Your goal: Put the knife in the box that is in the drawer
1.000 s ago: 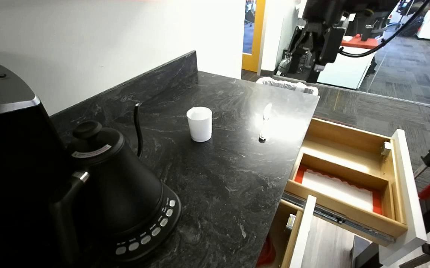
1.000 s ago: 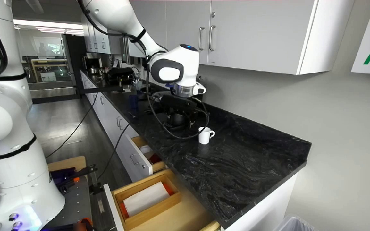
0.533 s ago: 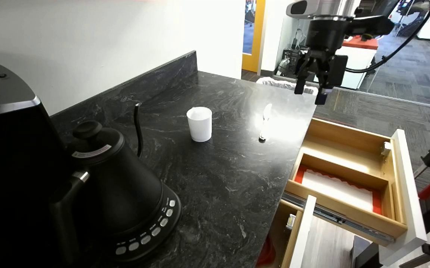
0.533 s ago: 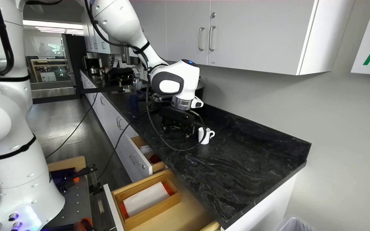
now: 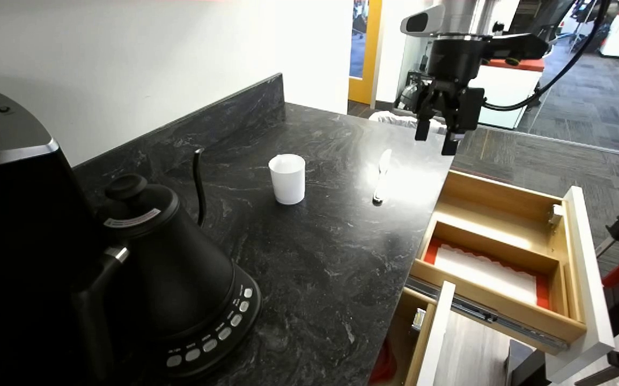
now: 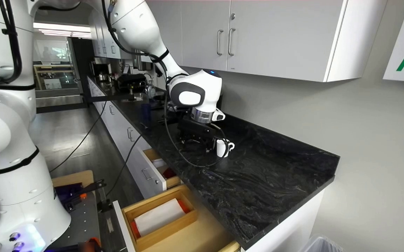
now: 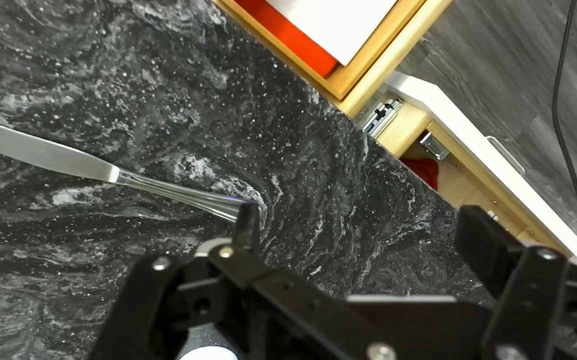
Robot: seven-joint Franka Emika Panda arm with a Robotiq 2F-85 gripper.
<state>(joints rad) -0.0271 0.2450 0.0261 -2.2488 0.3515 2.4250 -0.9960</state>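
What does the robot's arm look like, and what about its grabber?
The arm is mostly shiny white and chunky with rounded joints. It has black straps and black cables. Near the wrist there's a small blue light and a silver band. The gripper is black, with two blocky fingers and shiny screw heads.
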